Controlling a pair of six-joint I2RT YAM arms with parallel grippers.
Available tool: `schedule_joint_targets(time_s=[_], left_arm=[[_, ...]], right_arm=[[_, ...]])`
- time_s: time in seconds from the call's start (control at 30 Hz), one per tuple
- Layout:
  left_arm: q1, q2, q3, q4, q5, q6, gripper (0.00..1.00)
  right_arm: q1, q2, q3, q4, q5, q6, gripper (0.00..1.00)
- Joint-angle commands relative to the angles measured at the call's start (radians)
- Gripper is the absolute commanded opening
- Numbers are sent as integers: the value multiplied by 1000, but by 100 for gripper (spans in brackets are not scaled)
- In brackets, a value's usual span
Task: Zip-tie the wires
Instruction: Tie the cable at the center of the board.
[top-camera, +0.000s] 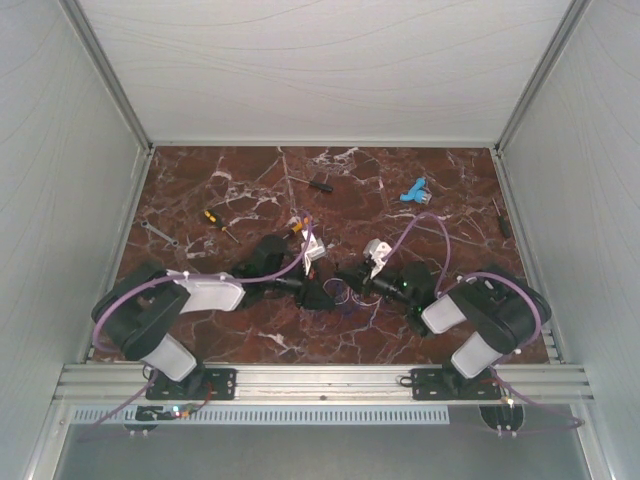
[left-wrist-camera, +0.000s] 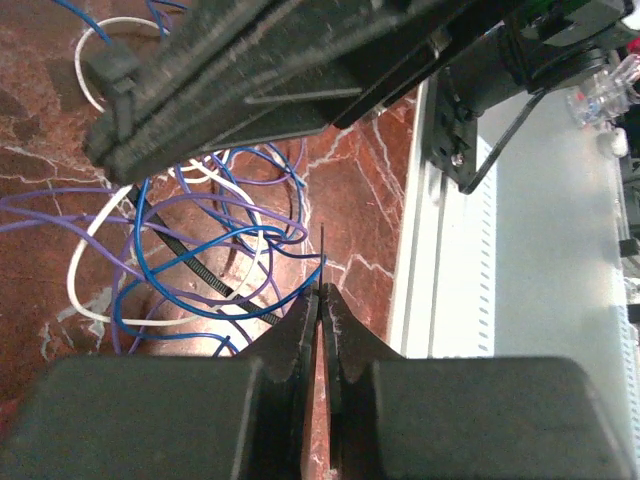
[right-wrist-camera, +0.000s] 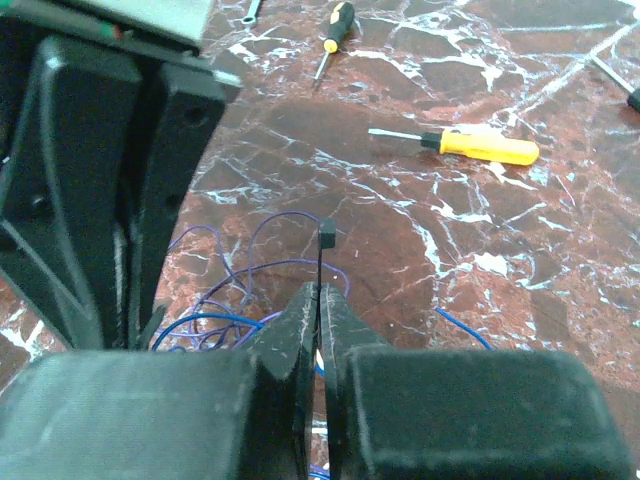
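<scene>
The wires (left-wrist-camera: 200, 235) lie in thin blue, purple and white loops on the marble floor, and show also as wires (right-wrist-camera: 235, 300) and wires (top-camera: 343, 297) between the two arms. A black zip tie (left-wrist-camera: 205, 268) runs under the loops. My left gripper (left-wrist-camera: 322, 292) is shut, with a thin black strip of the tie sticking up from its tips. My right gripper (right-wrist-camera: 319, 288) is shut on the tie just below its square head (right-wrist-camera: 326, 232). In the top view the left gripper (top-camera: 322, 292) and right gripper (top-camera: 355, 281) meet over the wires.
A yellow-handled screwdriver (right-wrist-camera: 480, 146) and a black-and-yellow one (right-wrist-camera: 336, 22) lie beyond the wires. Farther back are a black screwdriver (top-camera: 320, 183), a wrench (top-camera: 158, 233), a blue part (top-camera: 413, 190) and a screwdriver (top-camera: 502, 217) by the right wall. The metal front rail (left-wrist-camera: 450, 270) borders the floor.
</scene>
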Motion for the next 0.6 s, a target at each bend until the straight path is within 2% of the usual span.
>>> schedule_joint_targets(time_s=[0.0, 0.23, 0.43, 0.57], left_arm=[[16, 5, 19, 32, 94, -14, 0], [16, 8, 63, -98, 95, 20, 0], [16, 9, 74, -134, 132, 41, 0], [17, -6, 66, -138, 120, 52, 0]], right_arm=[[50, -14, -31, 152, 60, -166, 0], [84, -29, -80, 221, 81, -314, 0], [156, -44, -103, 218, 122, -437, 0], [167, -70, -120, 226, 151, -455, 0]])
